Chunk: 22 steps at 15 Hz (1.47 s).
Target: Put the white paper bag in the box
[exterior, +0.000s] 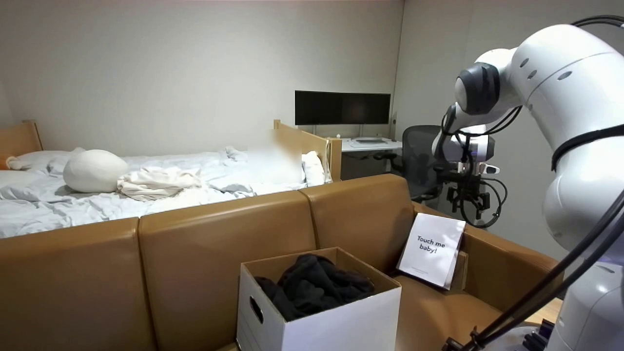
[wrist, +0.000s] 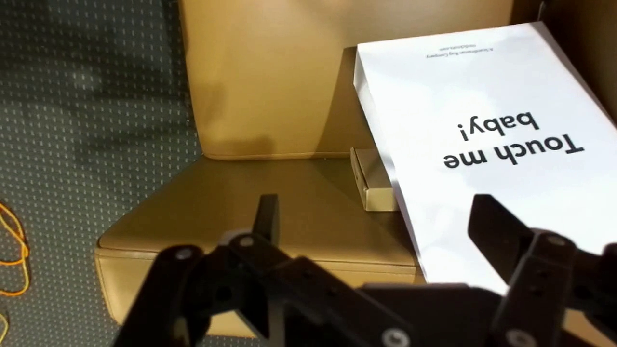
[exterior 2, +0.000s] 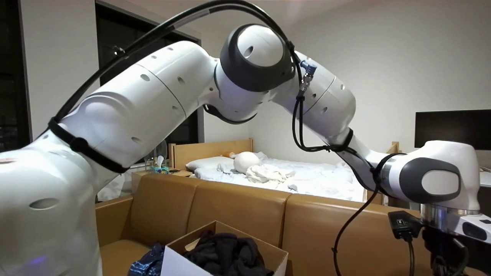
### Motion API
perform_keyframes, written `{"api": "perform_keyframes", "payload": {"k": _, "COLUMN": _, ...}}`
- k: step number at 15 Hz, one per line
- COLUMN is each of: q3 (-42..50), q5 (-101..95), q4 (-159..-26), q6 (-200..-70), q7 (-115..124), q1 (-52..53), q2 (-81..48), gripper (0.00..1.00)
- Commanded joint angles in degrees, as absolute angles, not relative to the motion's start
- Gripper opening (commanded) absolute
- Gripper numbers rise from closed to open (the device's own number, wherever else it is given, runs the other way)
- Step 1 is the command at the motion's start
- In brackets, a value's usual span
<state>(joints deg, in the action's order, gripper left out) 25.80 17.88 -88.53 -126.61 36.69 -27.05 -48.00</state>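
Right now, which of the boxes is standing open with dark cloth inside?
The white box, with dark cloth piled in it and a handle hole in its side. The brown box, partly hidden by the white paper bag, looks closed where visible.

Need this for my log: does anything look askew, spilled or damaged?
The white paper bag looks askew: neither flat nor upright, it sits slanted on the sofa, a small brown box poking out behind it. No spill or damage shows.
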Motion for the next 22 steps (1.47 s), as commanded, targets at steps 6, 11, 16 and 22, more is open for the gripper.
{"api": "perform_keyframes", "payload": {"k": 6, "q3": 26.08, "q5": 15.08, "q4": -79.08, "q6": -132.29, "q7": 45.20, "q1": -26.86, "q2": -57.98, "gripper": 1.00}}
{"api": "perform_keyframes", "payload": {"k": 11, "q3": 27.85, "q5": 15.14, "q4": -62.10, "q6": -133.02, "q7": 53.07, "q1": -30.92, "q2": -74.43, "gripper": 1.00}}
{"api": "perform_keyframes", "payload": {"k": 16, "q3": 25.78, "q5": 19.28, "q4": -48.22, "q6": -135.75, "q7": 57.29, "q1": -37.98, "q2": -82.27, "gripper": 1.00}}
{"api": "perform_keyframes", "payload": {"k": 22, "q3": 16.98, "q5": 18.53, "q4": -42.75, "q6": -142.35, "q7": 55.77, "q1": -43.72, "q2": -84.30, "gripper": 1.00}}
